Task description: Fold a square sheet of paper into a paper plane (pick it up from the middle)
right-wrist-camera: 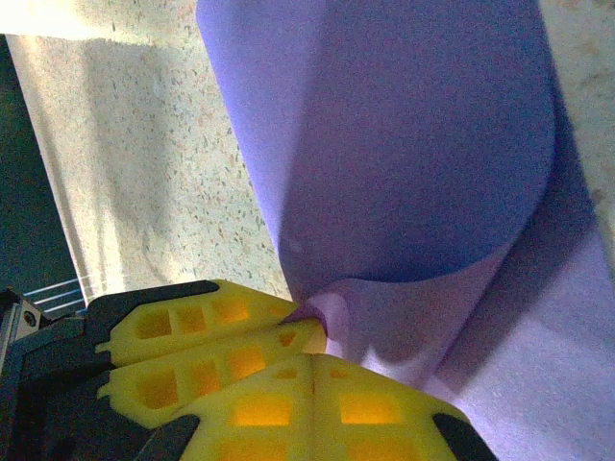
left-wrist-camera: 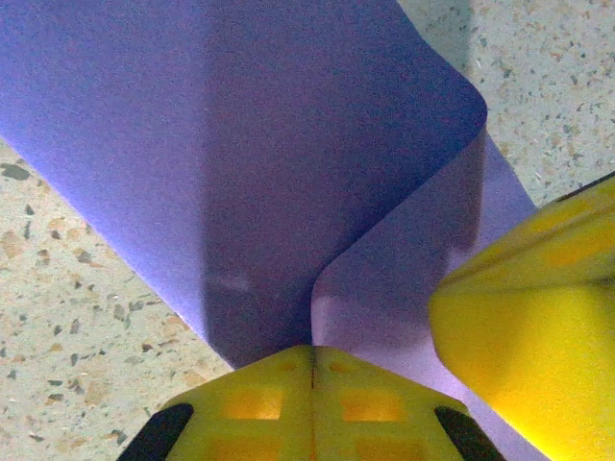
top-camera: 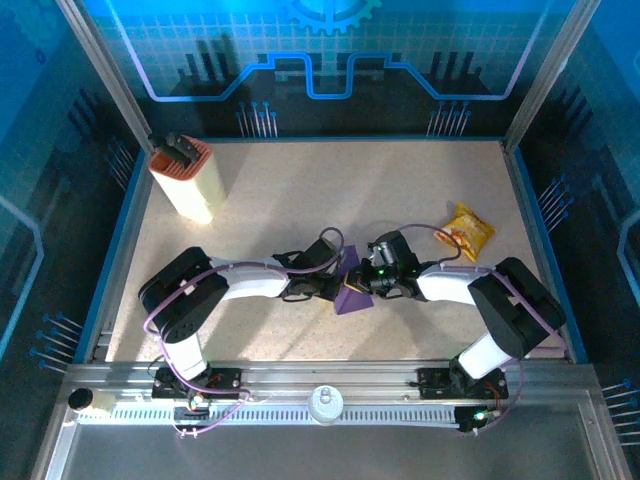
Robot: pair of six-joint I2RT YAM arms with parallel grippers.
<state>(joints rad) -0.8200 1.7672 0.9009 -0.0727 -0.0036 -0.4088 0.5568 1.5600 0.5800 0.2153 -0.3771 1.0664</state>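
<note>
Speckled beige surface [top-camera: 250, 230], hard and matte, inside a blue-lit cell. Just ahead of the arm bases, near the middle: left fingers [left-wrist-camera: 312, 394] and right fingers [right-wrist-camera: 312, 399], ribbed yellow, both pinched shut on the square sheet of paper [top-camera: 352, 295], tips close together. Thin, smooth, violet; bends over in a soft roll, no sharp crease yet. Likely to tear if tugged apart, skew under uneven pinching, or spring open on release. Farther off: crinkly yellow snack packet [top-camera: 469, 231], tall cream-and-orange box [top-camera: 186, 180].
</note>
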